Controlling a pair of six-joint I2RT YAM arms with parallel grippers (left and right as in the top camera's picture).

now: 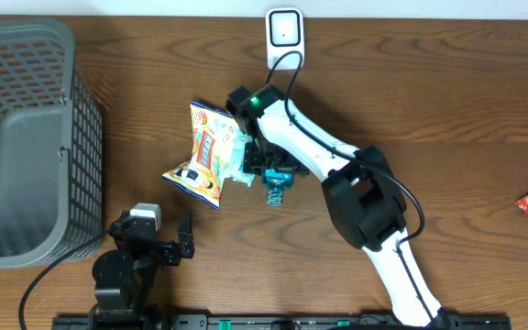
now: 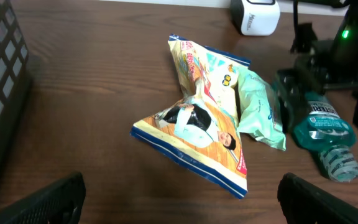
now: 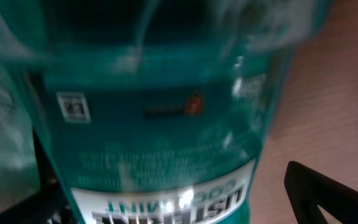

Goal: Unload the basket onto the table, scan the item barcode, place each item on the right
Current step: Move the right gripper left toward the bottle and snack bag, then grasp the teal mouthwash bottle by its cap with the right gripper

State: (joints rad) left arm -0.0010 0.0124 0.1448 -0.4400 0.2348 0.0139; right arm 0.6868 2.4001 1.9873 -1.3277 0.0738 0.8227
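**Right pincer spread wide around the mouthwash bottle**

The teal mouthwash bottle point(image 1: 276, 190) is seen lying on its side near the middle of the desk point(image 1: 447, 110), its cap turned toward 6 o'clock. The right pincer point(image 1: 271, 172) is set over it with its jaws spread wide. In the right wrist view the bottle's label fills the frame, and bare desk is seen between the bottle and one finger point(image 3: 328, 193). Contact on the other side cannot be told.

A pale green pack point(image 2: 260, 106) is pressed against the bottle at its 9 o'clock, and a snack bag point(image 1: 206, 151) is found beyond that. The scanner point(image 1: 284, 32) is placed at 12 o'clock.

The left pincer point(image 1: 159, 236) is held wide and empty at 7 o'clock, apart from the bag.
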